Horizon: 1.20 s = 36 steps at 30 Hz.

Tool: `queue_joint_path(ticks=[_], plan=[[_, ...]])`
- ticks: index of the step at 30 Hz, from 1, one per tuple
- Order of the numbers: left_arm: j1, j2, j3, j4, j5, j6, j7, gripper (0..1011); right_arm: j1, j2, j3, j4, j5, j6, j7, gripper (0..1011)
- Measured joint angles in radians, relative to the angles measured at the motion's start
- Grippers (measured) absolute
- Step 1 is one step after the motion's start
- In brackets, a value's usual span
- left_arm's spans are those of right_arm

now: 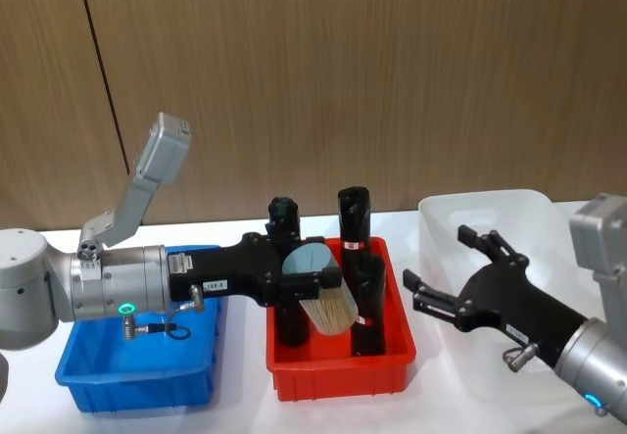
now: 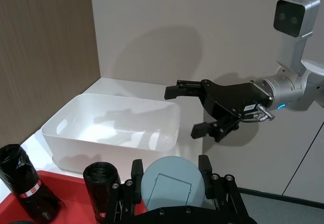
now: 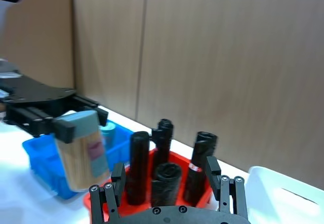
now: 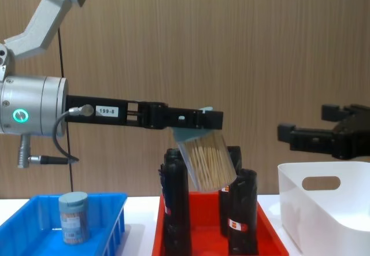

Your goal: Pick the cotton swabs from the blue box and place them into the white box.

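Chest view: left claw (image 4: 201,121) pinching cotton swabs (image 4: 207,160) (lid mostly hidden); right claw (image 4: 305,122) spread.

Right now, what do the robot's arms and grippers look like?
Both arms have silver-grey cylindrical wrists and flat, angular black grippers. The left gripper carries a white number label; its wrist has a green ring light and a thin black cable. Behind the right gripper, the wrist shows a blue light and a grey boxy camera.

Head view: box (image 1: 137,390) lower left, crate (image 1: 343,375) bottom centre, bin (image 1: 490,209) right. One jar (image 4: 74,216) in box. Second jar (image 1: 325,305) in left gripper (image 1: 315,282), above crate. Right gripper (image 1: 434,256) above bin.
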Motion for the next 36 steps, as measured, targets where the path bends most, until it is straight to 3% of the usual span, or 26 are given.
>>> queue_joint_path(ticks=[18,28,36], plan=[[-0.001,0.000,0.000,0.000,0.000,-0.001,0.000,669,0.130,0.011,-0.005,0.050,0.044,0.141,0.314,1002],[-0.001,0.000,0.000,0.000,0.000,-0.001,0.000,669,0.206,0.001,-0.016,0.110,0.059,0.241,0.440,1002],[-0.001,0.000,0.000,0.000,0.000,-0.001,0.000,669,0.256,-0.013,-0.031,0.164,0.055,0.289,0.493,1002]])
